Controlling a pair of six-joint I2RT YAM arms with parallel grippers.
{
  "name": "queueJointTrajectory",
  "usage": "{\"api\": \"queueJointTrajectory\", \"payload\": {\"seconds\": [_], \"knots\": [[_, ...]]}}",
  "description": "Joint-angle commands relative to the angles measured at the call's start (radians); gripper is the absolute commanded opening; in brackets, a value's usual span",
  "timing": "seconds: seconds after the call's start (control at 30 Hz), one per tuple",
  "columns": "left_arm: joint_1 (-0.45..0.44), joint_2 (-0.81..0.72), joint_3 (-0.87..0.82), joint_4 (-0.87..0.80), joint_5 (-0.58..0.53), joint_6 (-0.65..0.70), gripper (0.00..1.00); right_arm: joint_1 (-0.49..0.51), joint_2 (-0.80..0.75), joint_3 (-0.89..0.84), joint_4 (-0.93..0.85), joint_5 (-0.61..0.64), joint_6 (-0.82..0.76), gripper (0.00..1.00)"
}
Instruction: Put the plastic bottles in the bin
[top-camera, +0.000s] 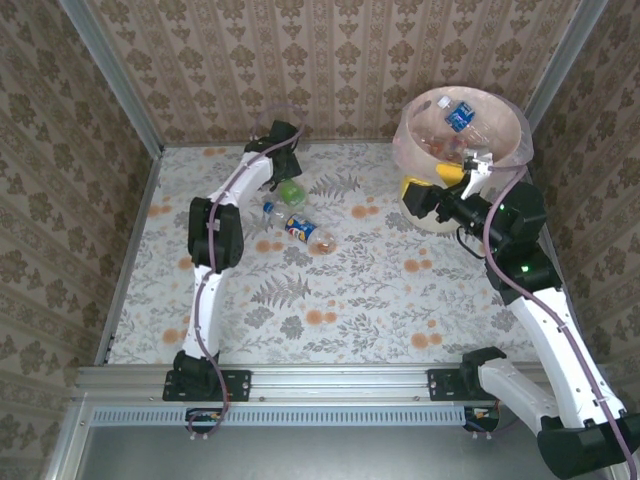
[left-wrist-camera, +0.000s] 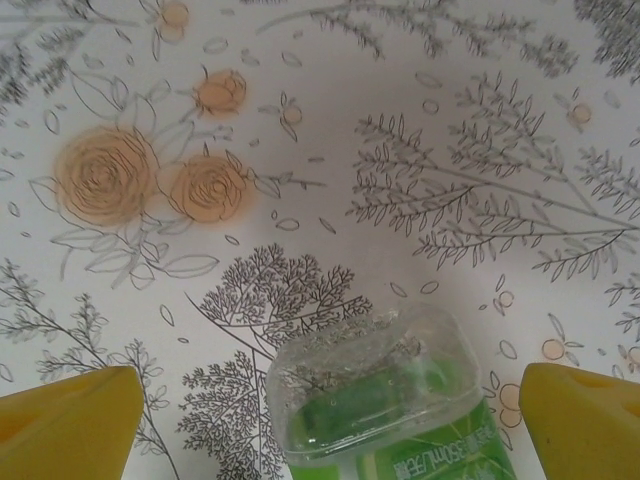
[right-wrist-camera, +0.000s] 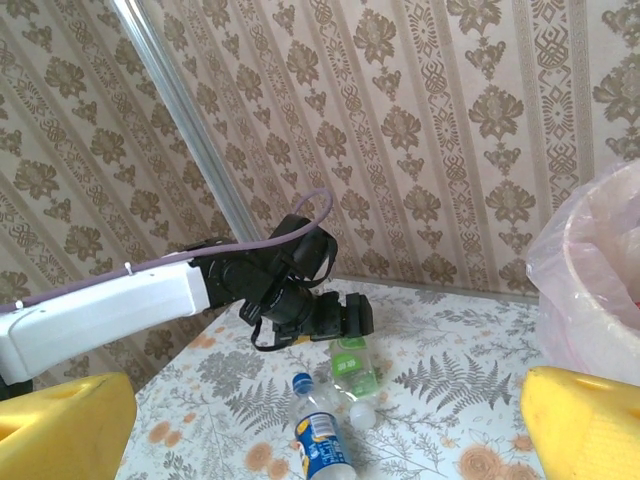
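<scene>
1. Left wrist view: the left gripper (left-wrist-camera: 330, 405) is spread wide, with the green-label bottle (left-wrist-camera: 385, 405) lying on the table (left-wrist-camera: 330, 130) between its yellow fingers (left-wrist-camera: 70, 425), not pinched yet. The bottle sits a bit right of centre, so I'd guess one finger hits first and shoves it sideways instead of clamping it.
2. That bottle is clear, thin and looks wet inside. A squeeze could crush it or let it squirt out of the grip.
3. Top view: the bin (top-camera: 412, 135) is at the far right corner and the green bottle is just left of centre, well apart. That's a long carry, so a weak grip probably means a drop partway.
4. The right gripper (top-camera: 430, 180) is also wide open, holding nothing, parked just beside the bin. If the left arm swings over there, the two could bump.
5. A blue-label bottle (top-camera: 299, 228) lies near the green one. A sloppy lift might knock it rolling.
</scene>
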Motion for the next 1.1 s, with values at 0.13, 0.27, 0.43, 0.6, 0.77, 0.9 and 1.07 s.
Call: {"api": "queueJointTrajectory", "payload": {"seconds": [0.13,0.27,0.43,0.6,0.77,0.9,1.07], "knots": [[0.008,0.036,0.023,0.023,0.086,-0.063,0.94,0.011,-0.028,-0.017,-0.014,0.021,-0.007,1.0],[0.012,0.059,0.024,0.05,0.099,-0.095,0.85,0.016,-0.035,-0.011,-0.038,0.021,-0.024,1.0],[0.014,0.083,0.025,0.086,0.129,-0.132,0.75,0.02,-0.051,-0.007,-0.062,0.031,-0.045,1.0],[0.018,0.073,0.026,0.136,0.143,-0.12,0.62,0.021,-0.07,-0.008,-0.089,0.044,-0.062,1.0],[0.017,0.005,-0.01,0.227,0.17,-0.087,0.57,0.021,-0.102,-0.021,-0.107,0.058,-0.067,1.0],[0.012,-0.096,-0.085,0.321,0.219,-0.055,0.53,0.022,-0.105,-0.024,-0.152,0.055,-0.054,1.0],[-0.013,-0.253,-0.238,0.457,0.266,-0.014,0.51,0.027,-0.099,-0.053,-0.146,0.067,-0.022,1.0]]}}
